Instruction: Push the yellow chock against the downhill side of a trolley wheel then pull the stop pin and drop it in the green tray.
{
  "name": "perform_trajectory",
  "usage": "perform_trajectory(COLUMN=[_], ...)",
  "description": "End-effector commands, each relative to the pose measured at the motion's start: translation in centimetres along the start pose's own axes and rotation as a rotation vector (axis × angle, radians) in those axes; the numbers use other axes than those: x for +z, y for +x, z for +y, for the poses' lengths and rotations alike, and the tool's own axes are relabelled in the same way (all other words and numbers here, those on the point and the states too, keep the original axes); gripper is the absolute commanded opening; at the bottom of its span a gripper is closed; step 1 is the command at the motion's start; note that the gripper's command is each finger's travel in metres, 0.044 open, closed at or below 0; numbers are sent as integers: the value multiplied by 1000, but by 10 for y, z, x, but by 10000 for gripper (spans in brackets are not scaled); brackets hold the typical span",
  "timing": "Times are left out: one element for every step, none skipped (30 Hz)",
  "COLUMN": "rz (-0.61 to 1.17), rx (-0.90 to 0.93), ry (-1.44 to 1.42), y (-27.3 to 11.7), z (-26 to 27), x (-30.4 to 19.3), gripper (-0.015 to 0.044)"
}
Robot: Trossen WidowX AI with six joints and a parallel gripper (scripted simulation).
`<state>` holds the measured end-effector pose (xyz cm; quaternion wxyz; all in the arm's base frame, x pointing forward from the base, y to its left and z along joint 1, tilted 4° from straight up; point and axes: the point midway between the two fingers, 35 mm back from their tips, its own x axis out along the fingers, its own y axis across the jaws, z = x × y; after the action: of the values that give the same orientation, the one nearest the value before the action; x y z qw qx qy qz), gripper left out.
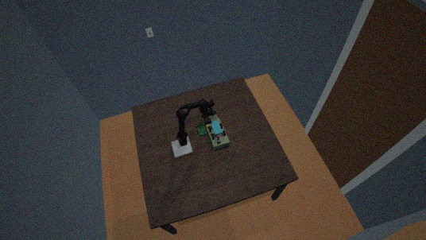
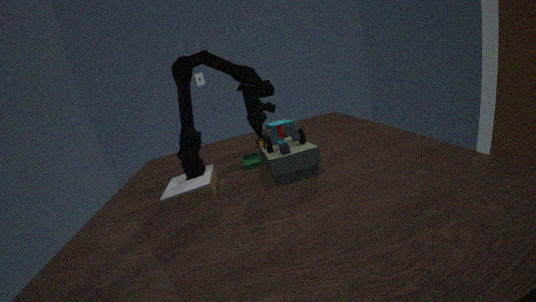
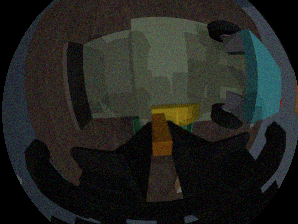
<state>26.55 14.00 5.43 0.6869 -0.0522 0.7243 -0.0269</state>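
Observation:
My gripper [image 2: 259, 135] [image 3: 158, 125] is shut on the orange handle of the yellow chock [image 1: 207, 125] [image 2: 261, 144] [image 3: 184, 113]. The chock is at the ramp's tray-side edge, downhill of the trolley's near wheel [image 3: 226, 116]; a small gap shows between them in the wrist view. Its black base is hidden. The blue trolley [image 1: 216, 127] [image 2: 281, 123] [image 3: 268, 80] stands on the ramp [image 1: 222, 146] [image 2: 299, 165] [image 3: 160, 45]. The red-headed stop pin [image 1: 218, 137] [image 2: 280, 131] is at its uphill end. The green tray [image 1: 202, 129] [image 2: 251, 161] sits beside the ramp, mostly hidden in the wrist view.
A dark end stop [image 3: 78, 85] crosses the ramp's downhill end. The arm's white base plate [image 1: 182, 150] [image 2: 175, 189] stands on the brown table [image 1: 187, 187] [image 2: 250, 240], on the tray's side of the ramp.

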Motion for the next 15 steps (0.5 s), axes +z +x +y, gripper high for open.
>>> perform_trajectory(rz=[-5,-5,-5,-5,-5,-5,-5,-5,-5,-5,-5,-5,-5,-5,-5], rx=[-3,-3,-3,-3,-3,-3,-3,-3,-3,-3,-4,-4,-4,-4,-4], ry=[-1,-1,-1,-1,-1,-1,-1,-1,-1,-1,-1,-1,-1,-1,-1], y=[0,0,0,0,0,0,0,0,0,0,0,0,0,0,0], z=[-5,-6,-7,-8,-9,-10,-10,-11,-12,-13,-14,-15,-16,-17,-18], x=[0,0,0,0,0,0,0,0,-1,-1,-1,-1,-1,-1,-1], gripper=[0,0,0,0,0,0,0,0,0,0,0,0,0,0,0])
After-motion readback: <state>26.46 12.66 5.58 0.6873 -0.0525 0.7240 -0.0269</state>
